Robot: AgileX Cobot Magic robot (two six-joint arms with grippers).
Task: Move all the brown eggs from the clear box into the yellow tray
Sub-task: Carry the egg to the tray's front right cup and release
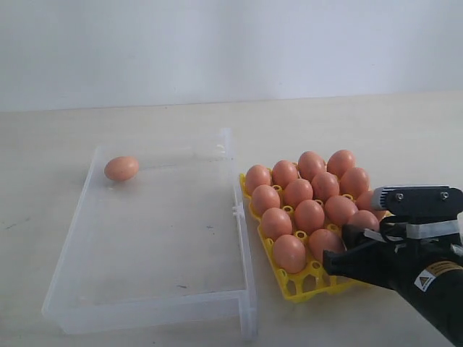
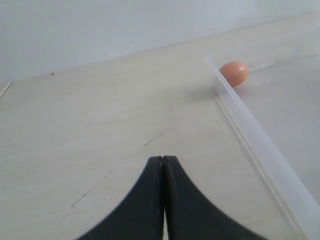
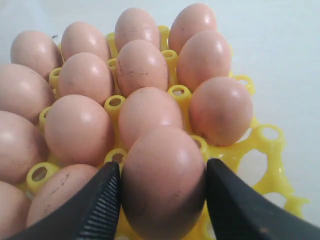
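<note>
The yellow tray [image 1: 304, 285] [image 3: 270, 150] sits right of the clear box [image 1: 242, 238] and holds several brown eggs [image 1: 309, 215] in its cups. My right gripper [image 1: 338, 247] [image 3: 162, 167] is at the tray's front row, shut on a brown egg [image 3: 162, 182] [image 1: 323, 242] with a finger pressed to each side. One more brown egg [image 1: 121, 168] [image 2: 234, 73] lies in the box's far left corner. My left gripper [image 2: 163, 159] is shut and empty above the bare table, outside the box wall [image 2: 260, 145]; the exterior view does not show it.
The pale tabletop [image 1: 362, 123] runs back to a white wall. The right arm's black body [image 1: 419, 267] covers the tray's front right corner. A few open cups [image 3: 272, 134] show at the tray's edge beside the held egg.
</note>
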